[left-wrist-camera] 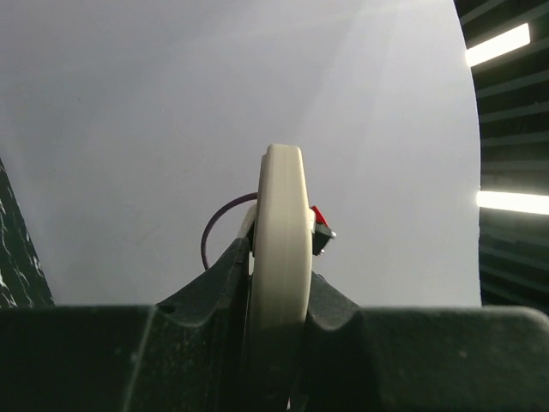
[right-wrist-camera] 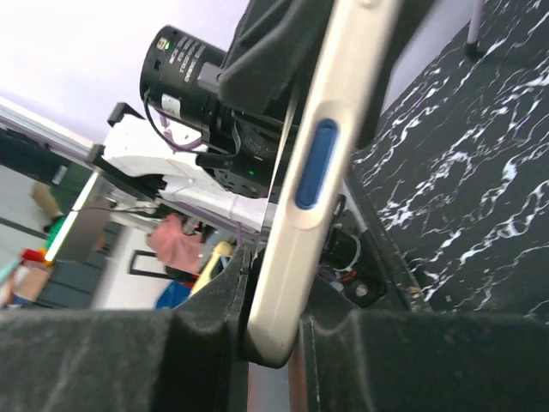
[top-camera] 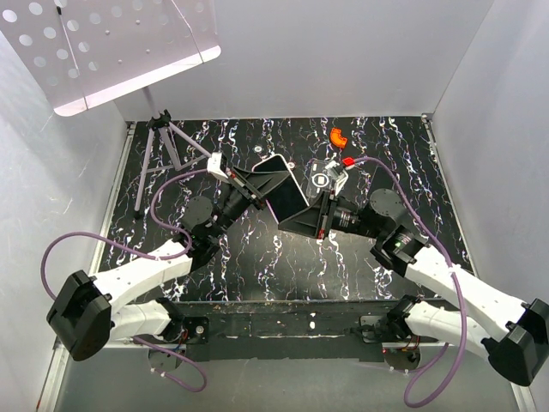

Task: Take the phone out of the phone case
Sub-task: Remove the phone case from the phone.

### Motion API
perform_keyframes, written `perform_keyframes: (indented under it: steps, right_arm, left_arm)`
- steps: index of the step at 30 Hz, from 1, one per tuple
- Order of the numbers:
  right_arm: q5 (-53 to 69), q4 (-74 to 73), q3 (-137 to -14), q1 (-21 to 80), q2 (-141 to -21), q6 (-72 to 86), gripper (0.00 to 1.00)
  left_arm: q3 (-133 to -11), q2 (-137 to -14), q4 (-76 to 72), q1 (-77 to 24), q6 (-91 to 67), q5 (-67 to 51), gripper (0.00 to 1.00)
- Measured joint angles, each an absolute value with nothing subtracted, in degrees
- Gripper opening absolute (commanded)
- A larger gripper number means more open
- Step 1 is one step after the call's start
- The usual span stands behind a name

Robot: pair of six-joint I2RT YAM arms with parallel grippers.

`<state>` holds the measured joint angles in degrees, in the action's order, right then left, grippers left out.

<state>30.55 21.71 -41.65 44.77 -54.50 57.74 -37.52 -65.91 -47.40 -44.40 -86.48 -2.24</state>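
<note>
A phone with a dark screen sits in a cream case (top-camera: 286, 184) with a blue side button, held in the air above the middle of the table. My left gripper (top-camera: 257, 183) is shut on its upper left edge; the left wrist view shows the cream case edge (left-wrist-camera: 280, 240) pinched between the black fingers. My right gripper (top-camera: 316, 216) is shut on its lower right end; the right wrist view shows the case edge (right-wrist-camera: 304, 215) clamped in the fingers, with the left arm behind. The phone still sits inside the case.
An orange piece (top-camera: 338, 136) lies on the black marbled table (top-camera: 386, 154) at the back right. A tripod (top-camera: 163, 142) stands at the back left under a perforated white panel (top-camera: 94, 43). White walls enclose the sides.
</note>
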Motion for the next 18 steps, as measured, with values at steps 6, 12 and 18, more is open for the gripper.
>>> perform_keyframes:
  steps: [6,12,18]
  right_arm:
    - [27.8,20.7,-41.5,46.3,-51.0,46.0,0.01]
    - [27.5,16.4,-45.4,48.2,-50.9,35.2,0.01]
    - [23.4,9.6,-51.9,52.1,-51.7,24.7,0.01]
  left_arm:
    - [-42.9,-65.5,-37.9,-44.1,-92.8,-9.1,0.0]
    - [-44.1,-64.1,-35.3,-43.7,-98.0,-12.1,0.0]
    - [-46.7,-62.4,-31.6,-43.6,-100.4,-12.8,0.0]
